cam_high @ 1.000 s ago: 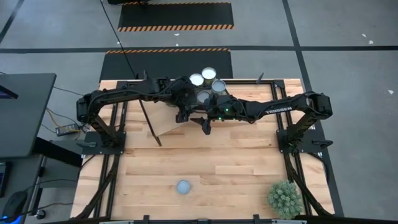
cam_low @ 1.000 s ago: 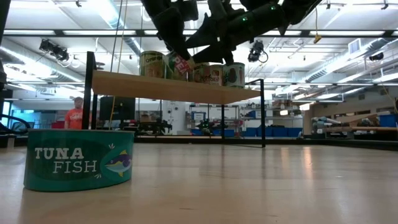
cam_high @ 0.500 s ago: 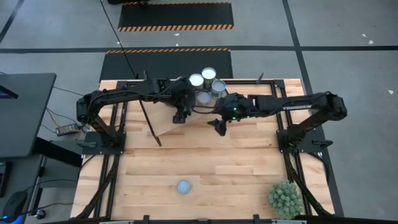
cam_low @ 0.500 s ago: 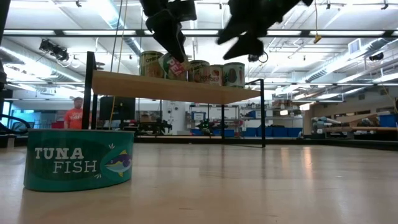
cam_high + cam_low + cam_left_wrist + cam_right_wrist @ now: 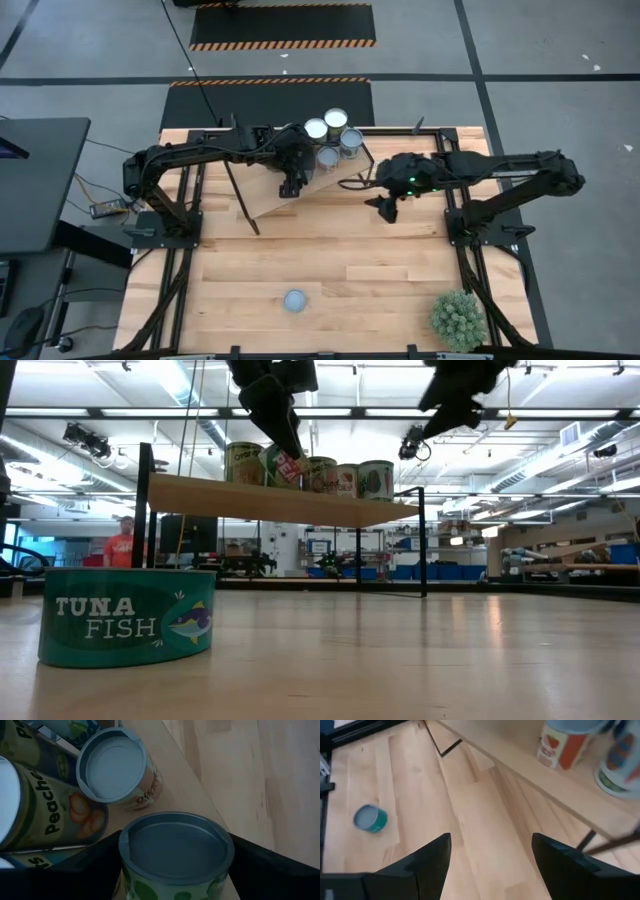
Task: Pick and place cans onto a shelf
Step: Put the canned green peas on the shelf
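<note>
A teal tuna can lay alone on the near tabletop. Farther back, the right gripper hung open and empty right of the shelf. On the shelf's far end stood the cans; the left gripper straddled a green-labelled can.

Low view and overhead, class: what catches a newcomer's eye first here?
The teal tuna fish can looms on the near tabletop, alone. Behind it, several cans crowd the raised wooden shelf, where the left gripper straddles one can. The right gripper hangs open beside the shelf, empty.
</note>
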Motion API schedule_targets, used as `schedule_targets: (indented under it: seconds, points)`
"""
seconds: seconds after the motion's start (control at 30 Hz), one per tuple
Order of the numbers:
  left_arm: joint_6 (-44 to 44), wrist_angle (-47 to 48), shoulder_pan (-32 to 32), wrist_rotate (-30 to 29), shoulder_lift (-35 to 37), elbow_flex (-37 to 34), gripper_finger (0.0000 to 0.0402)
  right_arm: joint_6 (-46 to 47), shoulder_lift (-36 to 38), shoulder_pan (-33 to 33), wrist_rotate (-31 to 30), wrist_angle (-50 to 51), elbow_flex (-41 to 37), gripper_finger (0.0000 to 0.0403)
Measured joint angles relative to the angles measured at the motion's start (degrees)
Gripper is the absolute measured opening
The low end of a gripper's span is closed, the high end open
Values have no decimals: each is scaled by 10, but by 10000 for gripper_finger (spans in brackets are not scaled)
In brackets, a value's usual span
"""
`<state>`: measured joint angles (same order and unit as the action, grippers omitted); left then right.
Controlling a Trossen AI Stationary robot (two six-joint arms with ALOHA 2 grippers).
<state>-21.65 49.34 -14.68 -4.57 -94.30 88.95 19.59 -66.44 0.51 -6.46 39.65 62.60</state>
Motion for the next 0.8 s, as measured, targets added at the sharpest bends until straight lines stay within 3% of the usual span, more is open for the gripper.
schedule_targets:
  seconds: [0.37,0.8]
  points:
    - [0,-1,0,-3,0,0,318,-9,126,-1,-16,21,-22,284]
    - [-1,-1,0,-3,0,0,318,-32,150,0,-14,-37,-22,284]
